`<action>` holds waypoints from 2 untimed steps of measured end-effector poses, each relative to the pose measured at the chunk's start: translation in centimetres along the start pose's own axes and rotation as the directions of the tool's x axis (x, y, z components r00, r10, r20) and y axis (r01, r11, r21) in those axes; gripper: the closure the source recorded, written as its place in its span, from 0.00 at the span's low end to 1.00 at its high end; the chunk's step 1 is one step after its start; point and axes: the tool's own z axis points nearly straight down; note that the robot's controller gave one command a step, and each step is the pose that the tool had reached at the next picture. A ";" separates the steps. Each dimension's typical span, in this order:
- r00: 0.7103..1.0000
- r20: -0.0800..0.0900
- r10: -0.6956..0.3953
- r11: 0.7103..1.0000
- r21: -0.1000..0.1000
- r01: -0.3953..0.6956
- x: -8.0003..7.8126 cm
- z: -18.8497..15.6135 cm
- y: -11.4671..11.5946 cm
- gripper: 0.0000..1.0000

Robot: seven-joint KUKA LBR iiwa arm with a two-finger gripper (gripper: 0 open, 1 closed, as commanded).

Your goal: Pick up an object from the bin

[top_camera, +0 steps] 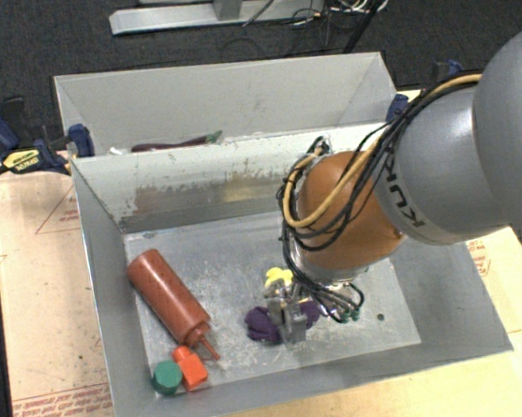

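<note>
My gripper (290, 314) is low over the bin floor, a little right of the middle and near the front wall, under the arm's orange cover. A crumpled purple thing (260, 325) lies right against its left side, partly hidden by it. A small yellow piece (276, 276) sits just above the gripper, at the edge of the cover. Whether anything is gripped is hidden.
A red-brown squeeze bottle (167, 297) lies slanted at the left of the bin, its nozzle pointing to the front. A green block (168, 378) and an orange block (191, 367) sit together in the front left corner. The arm and its cables cover the bin's right half.
</note>
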 end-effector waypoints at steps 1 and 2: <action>1.000 0.003 0.003 1.000 -0.001 -0.003 0.1 0.3 0.4 1.00; 0.990 0.003 0.142 0.990 0.000 -0.142 -1.5 -19.3 -0.3 1.00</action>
